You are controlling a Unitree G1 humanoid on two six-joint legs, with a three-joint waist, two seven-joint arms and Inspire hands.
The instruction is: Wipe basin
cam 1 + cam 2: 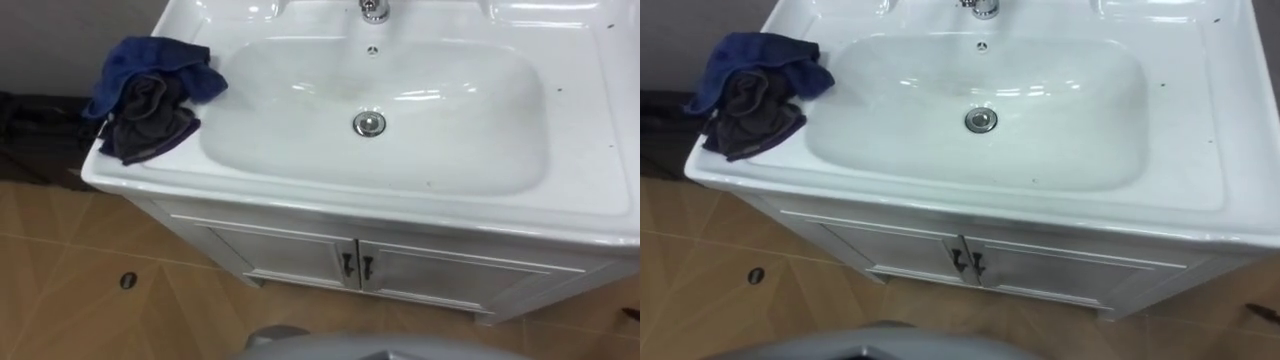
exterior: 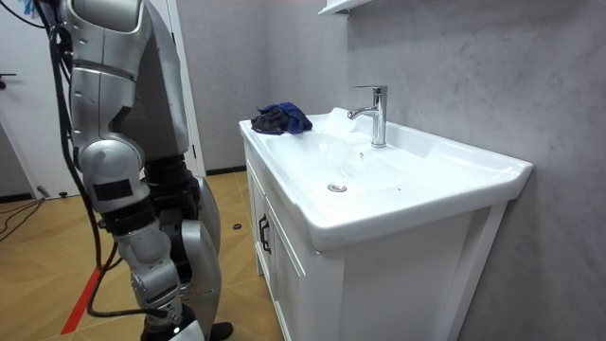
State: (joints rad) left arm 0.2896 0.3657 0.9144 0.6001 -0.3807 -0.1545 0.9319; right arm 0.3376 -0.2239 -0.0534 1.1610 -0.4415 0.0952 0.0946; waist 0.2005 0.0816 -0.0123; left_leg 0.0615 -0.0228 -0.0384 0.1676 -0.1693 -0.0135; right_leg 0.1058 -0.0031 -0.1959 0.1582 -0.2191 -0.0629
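Cloth (image 1: 150, 100) bunched on basin (image 1: 590, 150) rim, left corner; hands: grip cannot tell

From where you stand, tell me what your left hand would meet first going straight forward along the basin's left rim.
Most likely the crumpled blue and dark grey cloth, heaped on the left front corner of the white ceramic basin's rim; how high the left hand would travel is unclear.
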